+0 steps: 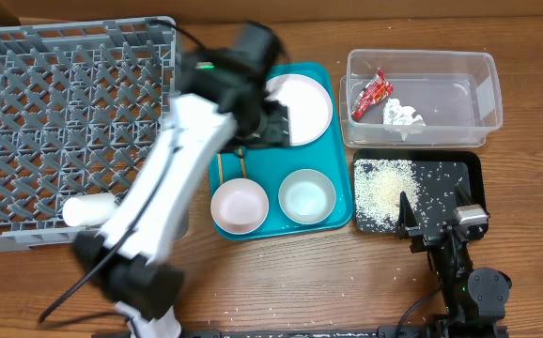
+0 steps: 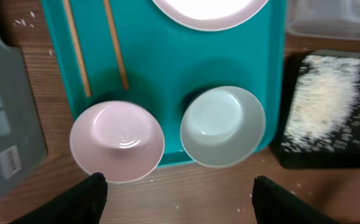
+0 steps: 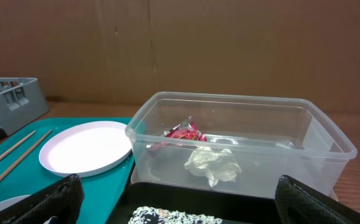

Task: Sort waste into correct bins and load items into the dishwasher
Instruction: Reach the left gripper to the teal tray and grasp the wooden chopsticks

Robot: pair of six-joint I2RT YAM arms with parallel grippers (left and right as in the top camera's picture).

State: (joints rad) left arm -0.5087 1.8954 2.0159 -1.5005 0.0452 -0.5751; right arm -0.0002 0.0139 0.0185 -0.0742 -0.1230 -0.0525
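**Left gripper, wide apart and empty: bowl pick-up entry**

Item 1, left gripper: hanging above the middle of the teal tray. Both fingers are showing at the bottom of the wrist view, with nothing between them.

Item 2, pink bowl and grey-green bowl: sitting upright side by side at the tray's near edge, close but apart.

Item 3, chopsticks: lying roughly parallel beyond the pink bowl, with the plate farther on.

Item 4, dish rack: holding the white cup, which appears to be lying on its side.

Item 5, waste: wrapper and tissue are lying in the clear tub, and rice in the black tray. Sorting looks done.

Item 6, right gripper: resting by the black tray, fingers apart, empty.

Handling note: I am judging a bowl to be next. I am aiming to centre over one bowl only, putting one finger inside its rim and one outside. Then I am planning on closing on the wall and lifting straight up before swinging to the rack.
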